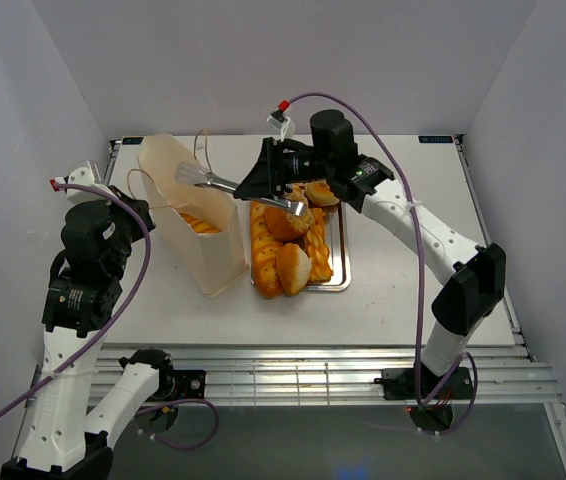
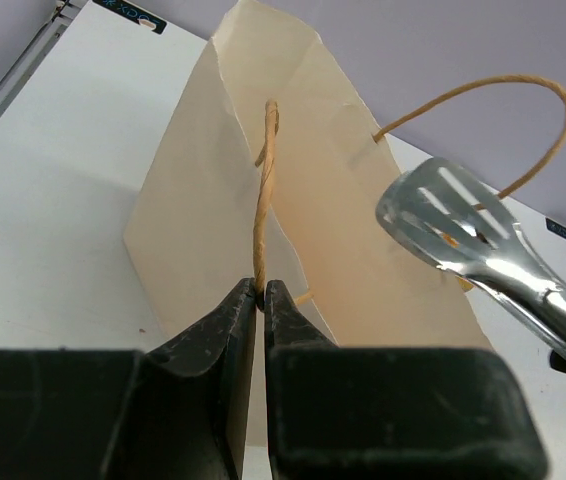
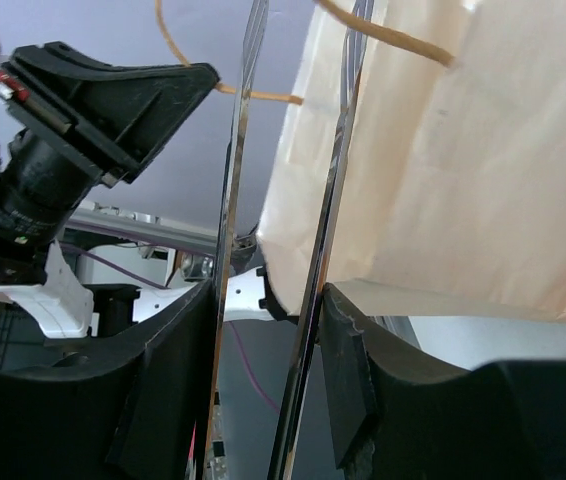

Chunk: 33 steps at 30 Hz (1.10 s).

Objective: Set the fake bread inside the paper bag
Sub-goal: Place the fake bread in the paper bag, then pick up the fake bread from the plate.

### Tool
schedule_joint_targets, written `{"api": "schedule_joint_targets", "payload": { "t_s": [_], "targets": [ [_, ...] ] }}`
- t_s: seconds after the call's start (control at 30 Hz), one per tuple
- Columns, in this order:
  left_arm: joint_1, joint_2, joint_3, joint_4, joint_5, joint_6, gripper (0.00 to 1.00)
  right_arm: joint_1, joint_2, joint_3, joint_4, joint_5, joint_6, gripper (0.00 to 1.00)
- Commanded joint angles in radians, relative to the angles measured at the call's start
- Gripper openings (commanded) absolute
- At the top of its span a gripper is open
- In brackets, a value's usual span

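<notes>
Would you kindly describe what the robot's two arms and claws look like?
Both the left arm and right arm have white links, black joints, a looping purple cable and a small red tag. The left claw and right claw are matte black and blocky.

Top view: I've got the paper bag [image 1: 213, 255] standing left of centre, with the tray [image 1: 343, 268] just beside it on its right. The fake bread [image 1: 288, 255] is piled on the tray. One bread piece [image 1: 200, 224] lies inside the bag (partly hidden). The left gripper [image 2: 263, 292] is at the bag's left side, pinched on the cord handle [image 2: 263, 190]. The right gripper [image 1: 261, 183] hangs above the tray's far end, clamping the tongs [image 1: 218, 181] — their tip reaches left over the bag's mouth.
</notes>
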<state>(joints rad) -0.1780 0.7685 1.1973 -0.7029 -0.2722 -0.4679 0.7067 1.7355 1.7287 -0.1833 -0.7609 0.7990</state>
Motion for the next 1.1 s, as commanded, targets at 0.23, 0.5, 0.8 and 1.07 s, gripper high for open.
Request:
{"api": "schedule_joint_targets", "payload": {
  "t_s": [0.23, 0.5, 0.8, 1.07],
  "targets": [
    [0.006, -0.014, -0.007, -0.006, 0.007, 0.017, 0.19, -0.081, -0.333, 0.104, -0.109, 0.015, -0.144, 0.51],
    [0.005, -0.021, 0.011, -0.014, 0.001, 0.035, 0.19, -0.418, -0.520, -0.103, -0.327, 0.034, -0.308, 0.52],
    [0.006, -0.029, 0.021, -0.030, 0.002, 0.045, 0.19, -0.467, -0.654, -0.481, -0.352, 0.080, -0.422, 0.52],
    [0.006, -0.035, 0.013, -0.030, 0.018, 0.032, 0.19, -0.467, -0.711, -0.693, -0.466, 0.120, -0.538, 0.52]
  ]
}}
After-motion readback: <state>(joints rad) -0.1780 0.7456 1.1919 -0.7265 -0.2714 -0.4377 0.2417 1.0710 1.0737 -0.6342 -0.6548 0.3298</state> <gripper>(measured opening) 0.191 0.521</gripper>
